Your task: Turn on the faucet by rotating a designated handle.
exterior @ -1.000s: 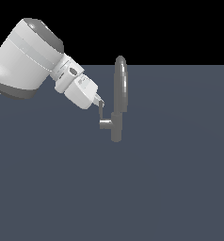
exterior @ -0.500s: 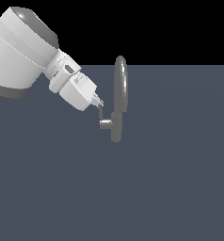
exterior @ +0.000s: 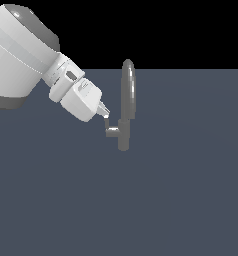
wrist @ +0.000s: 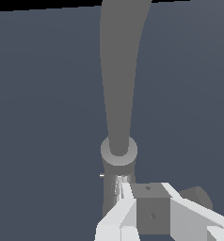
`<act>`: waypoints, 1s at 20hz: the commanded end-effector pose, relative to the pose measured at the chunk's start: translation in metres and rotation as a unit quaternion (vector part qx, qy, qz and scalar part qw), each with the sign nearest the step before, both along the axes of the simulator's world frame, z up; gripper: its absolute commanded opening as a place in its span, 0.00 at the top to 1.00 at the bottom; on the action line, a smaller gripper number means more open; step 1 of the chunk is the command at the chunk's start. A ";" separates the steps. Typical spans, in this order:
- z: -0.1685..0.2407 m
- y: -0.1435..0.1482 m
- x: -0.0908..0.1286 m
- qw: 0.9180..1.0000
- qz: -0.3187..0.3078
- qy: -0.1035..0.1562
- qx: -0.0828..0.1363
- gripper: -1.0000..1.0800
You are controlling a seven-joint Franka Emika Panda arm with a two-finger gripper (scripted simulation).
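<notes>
The faucet (exterior: 128,95) is a grey tap with a tall arched spout on a short post (exterior: 123,137). The handle (exterior: 112,131) is a short grey stub sticking out of the post toward the exterior view's left. My gripper (exterior: 105,114) points down at an angle, its tips just above the stub's outer end, touching it or nearly so. In the wrist view the spout (wrist: 118,75) rises from a ring on the post, and my gripper (wrist: 144,190) sits low beside the post. The gap between its fingers cannot be made out in either view.
The faucet stands on a flat dark blue-grey surface (exterior: 181,200). My large white arm (exterior: 26,55) fills the exterior view's upper left. A dark grey rounded piece (wrist: 198,197) shows behind the fingers in the wrist view.
The arm's big links have swung toward the exterior view's left and the wrist has tilted. The fingertips stay just above the handle's stub. The handle shows no visible turn.
</notes>
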State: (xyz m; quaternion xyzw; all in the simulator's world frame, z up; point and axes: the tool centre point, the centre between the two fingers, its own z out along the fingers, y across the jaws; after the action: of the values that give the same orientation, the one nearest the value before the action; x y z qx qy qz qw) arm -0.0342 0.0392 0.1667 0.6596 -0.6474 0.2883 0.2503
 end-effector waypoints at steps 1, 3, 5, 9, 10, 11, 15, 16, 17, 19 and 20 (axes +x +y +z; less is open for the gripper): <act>-0.010 -0.002 -0.016 1.000 -0.003 0.009 -0.002 1.00; -0.013 -0.002 -0.023 1.000 -0.004 0.010 -0.002 1.00; -0.015 -0.003 -0.029 1.000 -0.005 0.010 -0.002 1.00; -0.011 0.004 -0.028 1.000 0.004 0.003 -0.001 1.00; -0.016 0.003 -0.030 1.000 0.003 0.004 -0.001 1.00; -0.020 0.002 -0.033 1.000 0.002 0.004 -0.002 1.00; -0.038 0.000 -0.043 1.000 -0.001 0.007 -0.002 1.00; -0.042 -0.001 -0.046 1.000 -0.001 0.007 -0.002 1.00; -0.046 -0.002 -0.049 1.000 -0.002 0.008 -0.002 1.00; -0.055 -0.003 -0.054 1.000 -0.004 0.009 -0.002 1.00; -0.059 -0.003 -0.057 1.000 -0.004 0.010 -0.002 1.00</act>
State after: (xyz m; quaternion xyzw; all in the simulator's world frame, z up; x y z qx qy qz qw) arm -0.0793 0.0425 0.1199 0.6616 -0.6466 0.2871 0.2484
